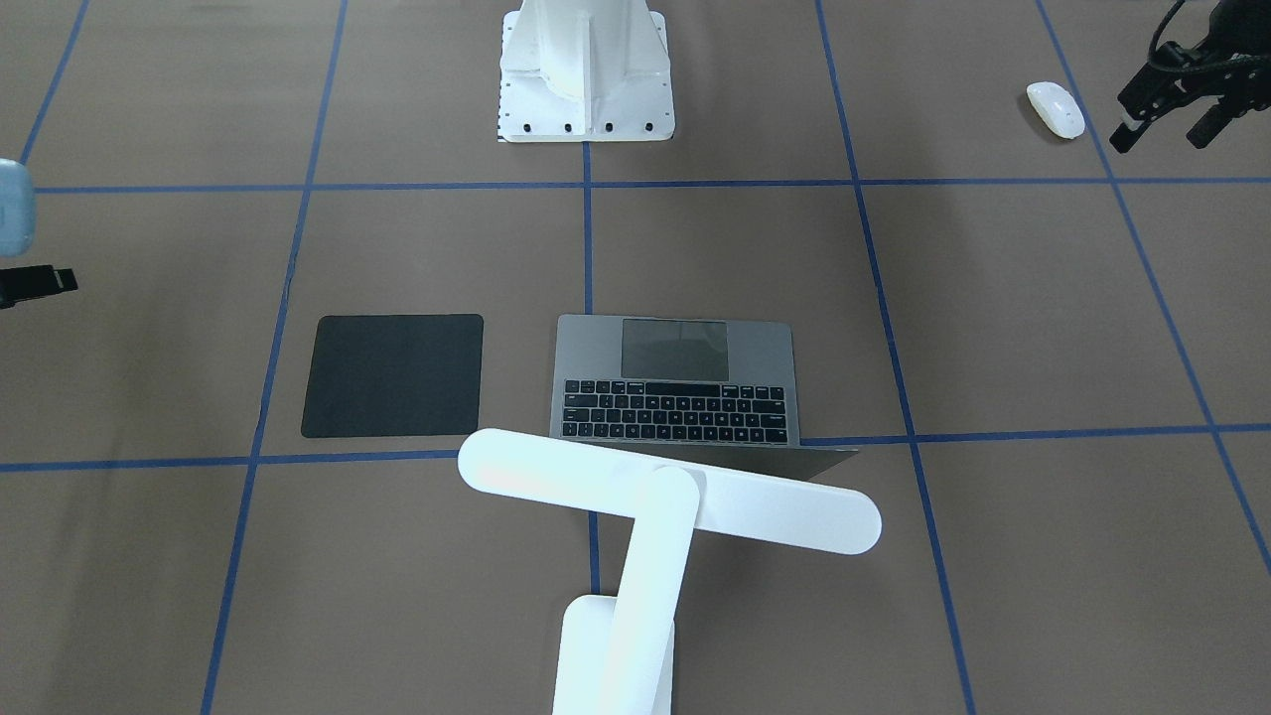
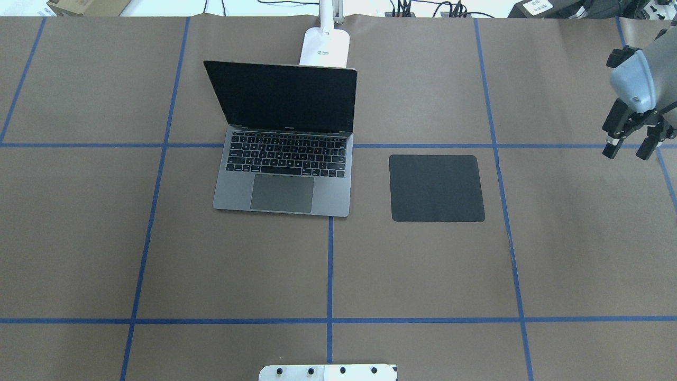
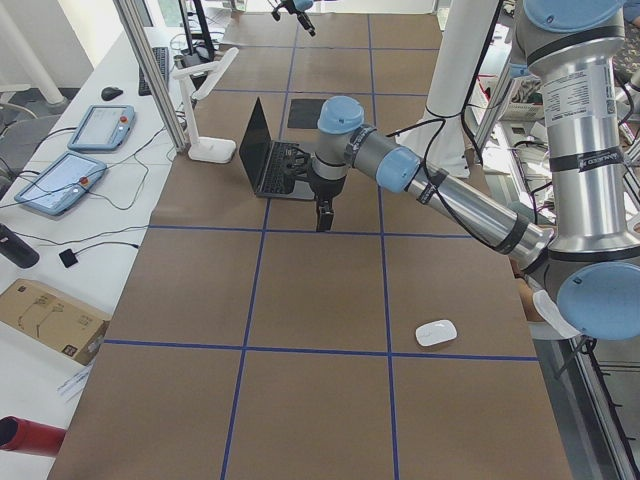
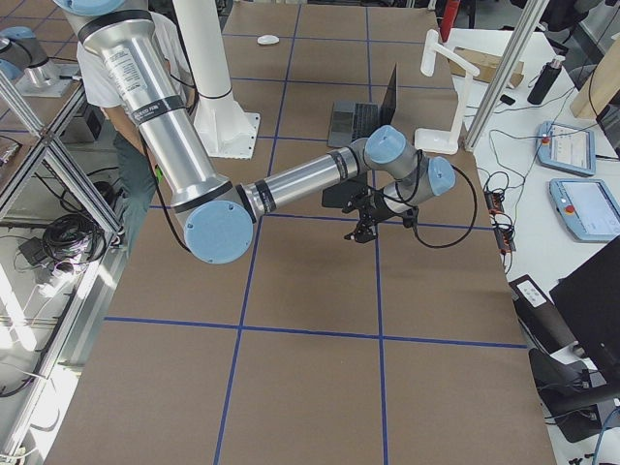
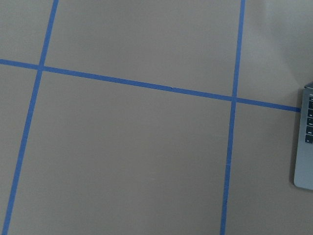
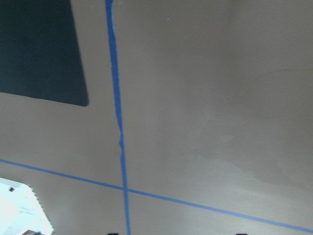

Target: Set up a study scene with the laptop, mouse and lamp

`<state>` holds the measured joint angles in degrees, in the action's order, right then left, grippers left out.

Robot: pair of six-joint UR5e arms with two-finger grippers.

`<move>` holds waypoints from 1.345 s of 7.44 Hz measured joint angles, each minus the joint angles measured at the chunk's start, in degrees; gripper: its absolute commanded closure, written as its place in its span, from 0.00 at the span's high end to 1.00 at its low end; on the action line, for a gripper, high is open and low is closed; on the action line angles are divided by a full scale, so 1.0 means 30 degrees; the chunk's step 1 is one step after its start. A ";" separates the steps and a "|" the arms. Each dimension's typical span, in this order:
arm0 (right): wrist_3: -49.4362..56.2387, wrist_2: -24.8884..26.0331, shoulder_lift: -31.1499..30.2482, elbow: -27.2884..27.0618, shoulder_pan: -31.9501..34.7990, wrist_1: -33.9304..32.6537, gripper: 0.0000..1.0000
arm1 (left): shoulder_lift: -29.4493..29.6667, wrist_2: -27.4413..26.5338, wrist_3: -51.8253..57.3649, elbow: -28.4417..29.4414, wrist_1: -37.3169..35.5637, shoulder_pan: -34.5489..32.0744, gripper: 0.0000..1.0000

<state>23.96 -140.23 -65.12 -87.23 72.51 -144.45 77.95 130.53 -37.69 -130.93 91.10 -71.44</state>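
1. The left gripper (image 1: 1160, 139): jaws released, spread apart with nothing between them. It is raised above the bench (image 2: 238, 264), well to the robot's left of the laptop (image 2: 283, 180) and nearer the robot than it.
2. The right gripper (image 2: 627, 155): jaws also released and empty. It is held in the air well to the robot's right of the laptop, about level with its keyboard.
3. The mouse (image 1: 1055, 109): lies flat on the bench, well apart from the laptop, to the robot's left of it and nearer the robot. In the front-facing view the left gripper is just beside it and does not touch it.
4. The laptop: open at mid-bench, with its dark screen upright and its trackpad edge towards the robot.
5. The lamp (image 1: 635, 497): its base stands just behind the laptop's screen. In the front-facing view its bar head crosses over the lid.
6. The mat (image 2: 437, 188): black and square, it lies flat just to the robot's right of the laptop, with a gap between them.
7. The pedestal (image 1: 586, 70): white and bolted down, well apart from the laptop on the robot's side.
8. The tape lines (image 2: 329, 264): a blue grid on the bench, with two lines crossing under the laptop.
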 measured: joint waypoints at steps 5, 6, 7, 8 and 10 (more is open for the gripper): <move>-0.0795 0.1497 -0.2612 -0.1037 0.2290 0.7854 0.99 | -0.5575 0.0011 0.2858 0.1663 0.4720 0.0343 1.00; -0.1665 0.1524 -0.3161 -0.1076 0.2432 0.9386 0.99 | -0.6742 0.0269 0.2010 0.2560 0.6522 0.0369 1.00; -0.2567 0.1571 -0.3671 -0.1078 0.2491 1.0842 0.99 | -0.7694 0.0646 0.1039 0.3456 0.8606 0.0436 1.00; -0.3230 0.1611 -0.4036 -0.1021 0.2507 1.2034 0.99 | -0.8471 0.0874 0.0104 0.4068 1.0177 0.0561 1.00; -0.3947 0.1625 -0.4400 -0.0936 0.2514 1.3347 0.99 | -0.9432 0.1014 -0.0930 0.4986 1.1707 0.0753 1.00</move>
<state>12.12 -135.36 -78.32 -90.03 80.05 -104.41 49.66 133.57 -40.48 -115.98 126.22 -69.18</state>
